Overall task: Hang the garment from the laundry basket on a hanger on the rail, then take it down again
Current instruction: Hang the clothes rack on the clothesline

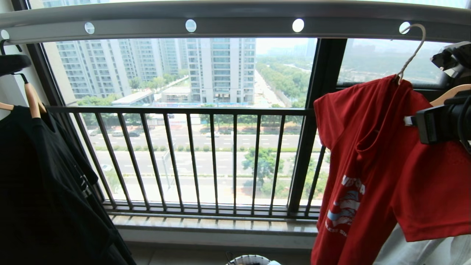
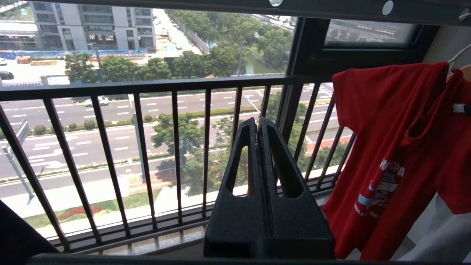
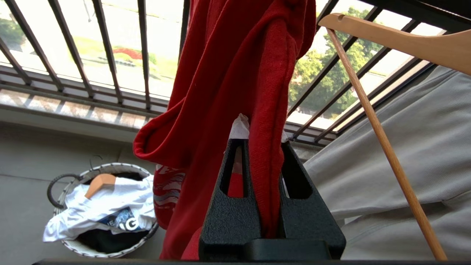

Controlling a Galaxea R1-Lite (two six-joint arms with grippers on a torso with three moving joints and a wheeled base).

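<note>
The red garment hangs at the right on the white wire hanger, whose hook sits in a hole of the grey rail. My right gripper comes in from the right edge at shoulder height. It is shut on a fold of the red garment, with the cloth running down between the fingers of the right gripper. My left gripper is shut and empty, held in front of the window bars to the left of the garment. The laundry basket stands on the floor below.
A black T-shirt hangs on a wooden hanger at the left. Beside the red garment, a wooden hanger carries a pale grey garment. The basket holds a white T-shirt. The dark window railing runs behind.
</note>
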